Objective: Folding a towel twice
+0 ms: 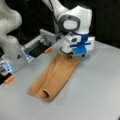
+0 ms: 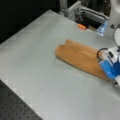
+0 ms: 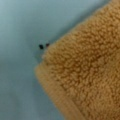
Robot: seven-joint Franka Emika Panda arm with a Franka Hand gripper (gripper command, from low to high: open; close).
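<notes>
While the gripper (image 1: 70, 55) hovered at the folded towel's (image 1: 53, 77) one-o'clock end, jaws open, the cloth looked soft, light; best pinched at a corner.

No text, label, brand, number or sign can be read in any view. A small dark triangular mark is seen on the grey arm base (image 1: 19, 56) in a front view, well to the left of the gripper (image 1: 70, 55), but nothing on it can be made out.
</notes>
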